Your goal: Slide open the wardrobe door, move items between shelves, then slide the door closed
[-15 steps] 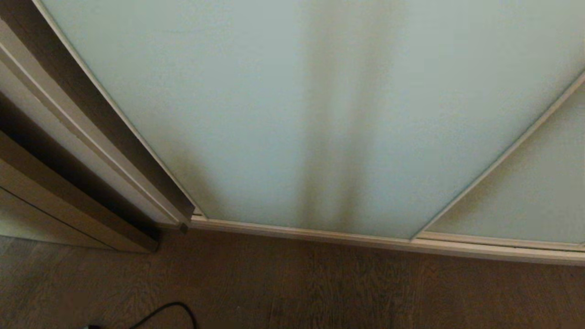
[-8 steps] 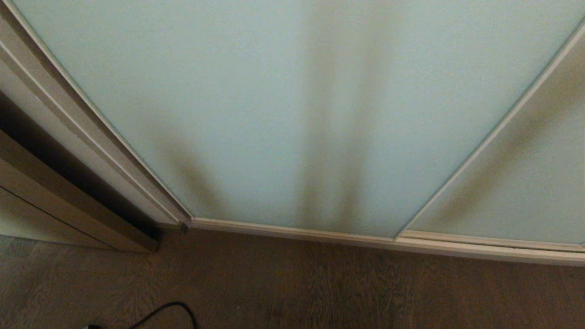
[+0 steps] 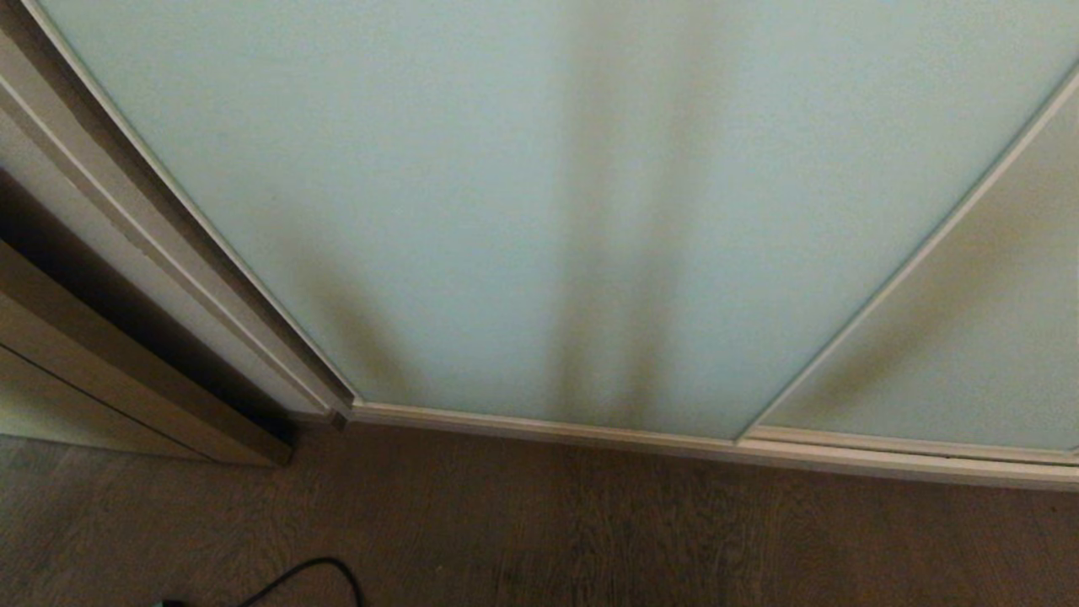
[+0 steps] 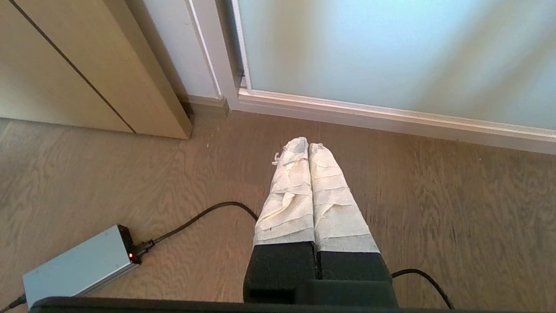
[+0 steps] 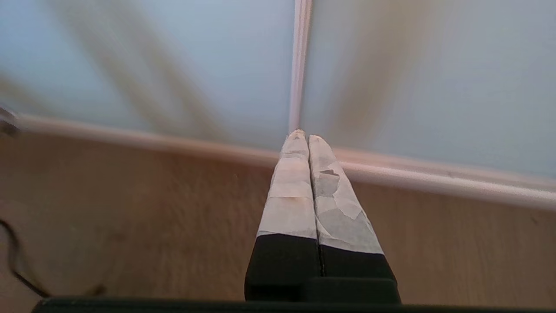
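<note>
Brown wood-grain floor (image 3: 590,531) runs up to the cream bottom rail, and the sliding wardrobe door (image 3: 523,211), pale mint frosted glass in a slim cream frame, fills the head view, not quite shut against the left jamb. A second panel (image 3: 969,354) overlaps at right. Compared with a second ago, the door's edges sit further left. Left gripper (image 4: 308,145) and right gripper (image 5: 303,135) hover above bare floor, jaws pressed together, empty.

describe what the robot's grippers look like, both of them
Both match. The left gripper and the right gripper each have two long tapering fingers wrapped in creased, peeling whitish tape, on black blocky bases. No markings or cables show on either.
</note>
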You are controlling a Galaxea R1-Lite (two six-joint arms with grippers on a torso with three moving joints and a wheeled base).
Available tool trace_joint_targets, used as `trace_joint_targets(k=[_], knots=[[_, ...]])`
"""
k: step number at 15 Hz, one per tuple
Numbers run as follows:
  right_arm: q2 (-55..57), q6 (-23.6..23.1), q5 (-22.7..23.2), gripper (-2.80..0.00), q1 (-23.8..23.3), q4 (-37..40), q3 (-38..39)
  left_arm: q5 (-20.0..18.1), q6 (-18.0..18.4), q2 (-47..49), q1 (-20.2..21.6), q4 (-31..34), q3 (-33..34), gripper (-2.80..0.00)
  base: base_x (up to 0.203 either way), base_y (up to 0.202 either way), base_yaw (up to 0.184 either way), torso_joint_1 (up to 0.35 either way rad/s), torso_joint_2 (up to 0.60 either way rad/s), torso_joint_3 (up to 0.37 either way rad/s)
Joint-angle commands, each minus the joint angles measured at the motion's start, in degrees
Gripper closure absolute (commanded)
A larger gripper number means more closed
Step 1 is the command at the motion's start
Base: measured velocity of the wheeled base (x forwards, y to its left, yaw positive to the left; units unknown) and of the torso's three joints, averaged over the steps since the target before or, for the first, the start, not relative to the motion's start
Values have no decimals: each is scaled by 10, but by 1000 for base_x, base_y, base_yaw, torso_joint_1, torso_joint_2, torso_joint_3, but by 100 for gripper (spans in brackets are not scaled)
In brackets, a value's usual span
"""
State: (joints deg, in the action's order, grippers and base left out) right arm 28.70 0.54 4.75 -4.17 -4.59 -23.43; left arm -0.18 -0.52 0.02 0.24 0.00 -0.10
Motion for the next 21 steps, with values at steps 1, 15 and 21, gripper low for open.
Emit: trace_joint_targets(k=[1,15,21], knots=[[-138,-4,-12,0,13,0,88,0,0,0,0,0,0,0,0,0,0,0,0,0],[-288,-19,-47,0,41,46,235,0,0,0,0,0,0,0,0,0,0,0,0,0],[-287,-1,-49,0,41,43,234,0,0,0,0,0,0,0,0,0,0,0,0,0]])
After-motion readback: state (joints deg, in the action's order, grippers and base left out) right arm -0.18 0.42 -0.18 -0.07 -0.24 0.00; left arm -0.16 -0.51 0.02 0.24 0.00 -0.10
